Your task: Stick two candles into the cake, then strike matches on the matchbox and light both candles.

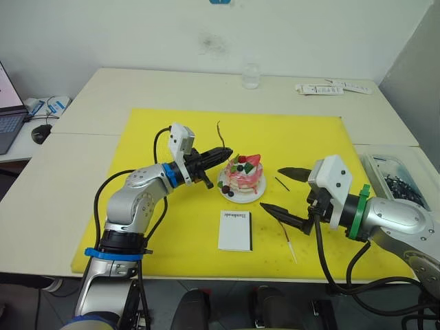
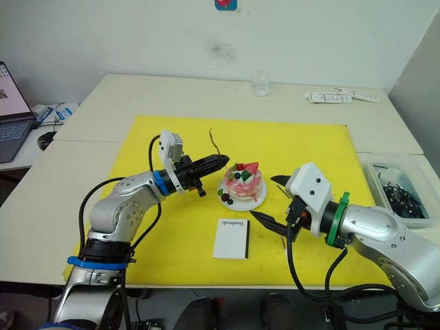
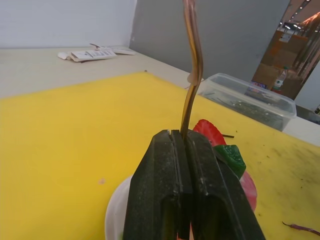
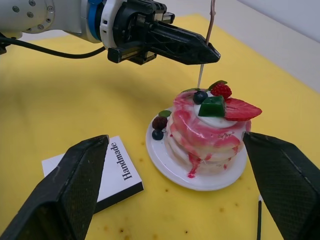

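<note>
The cake (image 1: pixel 242 177) sits on its white plate (image 1: pixel 256 197) near the middle of a yellow mat (image 1: pixel 158 144) on the counter (image 1: pixel 89 103). The left gripper (image 1: pixel 224 152) hovers just beside the cake's top, on the robot's left of it, its jaws clamped on one candle (image 1: pixel 219 135). That candle stands roughly upright, its long axis vertical with a slight wave, the dark reddish length rising above the jaws and the pale end pointing down at the cake's top beside the dark berries; from the right wrist view the tip looks at or just above the icing, and contact cannot be told.

The right gripper (image 1: pixel 280 189) is on the other side of the cake, jaws spread wide with nothing between them.

The matchbox (image 1: pixel 235 229) lies flat just in front of the cake, toward the robot. The second candle (image 1: pixel 289 241) lies on the mat near the right gripper, pale end toward the robot. One match (image 1: pixel 282 183) lies just right of the plate, set diagonally.
</note>
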